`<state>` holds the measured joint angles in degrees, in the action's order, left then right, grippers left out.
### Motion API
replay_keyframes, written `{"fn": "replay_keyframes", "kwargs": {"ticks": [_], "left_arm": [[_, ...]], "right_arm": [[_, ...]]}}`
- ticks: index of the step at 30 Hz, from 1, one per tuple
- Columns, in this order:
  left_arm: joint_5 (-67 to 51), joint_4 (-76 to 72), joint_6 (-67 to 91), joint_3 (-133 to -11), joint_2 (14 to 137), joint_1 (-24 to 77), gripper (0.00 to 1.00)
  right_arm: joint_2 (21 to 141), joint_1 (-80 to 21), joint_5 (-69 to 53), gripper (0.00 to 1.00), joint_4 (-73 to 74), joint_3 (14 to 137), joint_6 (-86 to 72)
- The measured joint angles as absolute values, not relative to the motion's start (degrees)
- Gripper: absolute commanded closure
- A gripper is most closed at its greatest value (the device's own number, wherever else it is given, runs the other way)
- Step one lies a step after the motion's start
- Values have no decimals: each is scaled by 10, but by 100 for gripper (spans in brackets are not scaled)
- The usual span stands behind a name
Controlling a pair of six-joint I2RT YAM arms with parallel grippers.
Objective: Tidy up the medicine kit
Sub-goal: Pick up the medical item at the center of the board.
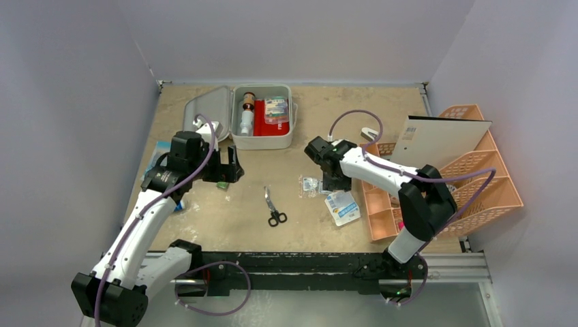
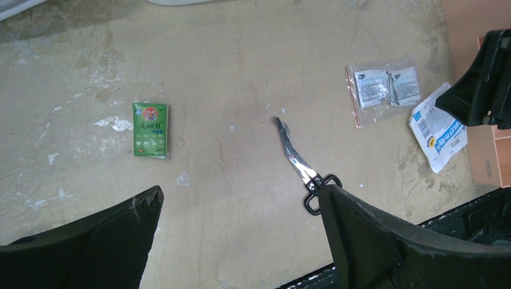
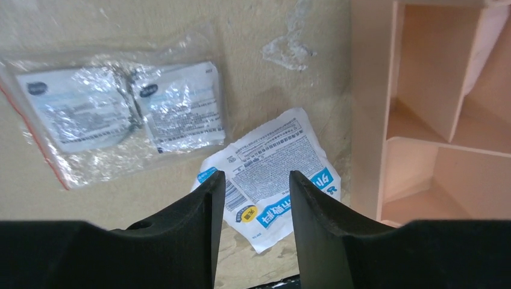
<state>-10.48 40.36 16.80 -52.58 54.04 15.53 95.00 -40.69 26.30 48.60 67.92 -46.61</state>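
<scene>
The medicine kit (image 1: 262, 141) lies open at the back of the table, its lid (image 1: 206, 111) flat to the left. Inside are a bottle (image 1: 247, 116), a red pouch and packets. My left gripper (image 1: 235, 167) (image 2: 241, 195) hovers open over bare table, between a green sachet (image 2: 150, 129) and scissors (image 2: 298, 162). My right gripper (image 1: 334, 184) (image 3: 252, 180) hangs over a white and blue printed packet (image 3: 271, 162) (image 1: 342, 208), jaws partly apart with nothing between them. A clear zip bag (image 3: 114, 114) (image 1: 310, 185) of wipes lies just left of that packet.
A peach-orange lattice organizer (image 1: 477, 184) (image 3: 422, 120) stands at the right, close beside the right gripper, with a pale board (image 1: 443, 139) leaning on it. The scissors (image 1: 274, 208) lie mid-table near the front. A blue-white item (image 1: 160, 146) lies partly under the left arm.
</scene>
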Motion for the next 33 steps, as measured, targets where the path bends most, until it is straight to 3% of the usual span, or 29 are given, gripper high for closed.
{"fn": "replay_keyframes", "kwargs": {"ticks": [4, 11, 16, 27, 33], "left_arm": [[-105, 403, 167, -526, 539, 155, 1], [-112, 403, 167, -526, 539, 155, 1], [-120, 403, 167, -526, 539, 155, 1], [-122, 404, 163, -526, 530, 156, 2], [-119, 404, 163, -526, 525, 156, 3]], "right_arm": [[946, -407, 232, 55, 456, 635, -424], [868, -412, 184, 41, 411, 566, -358], [855, -458, 182, 39, 381, 558, -321], [954, -514, 241, 53, 370, 563, -295], [980, -529, 286, 76, 373, 574, -291]]}}
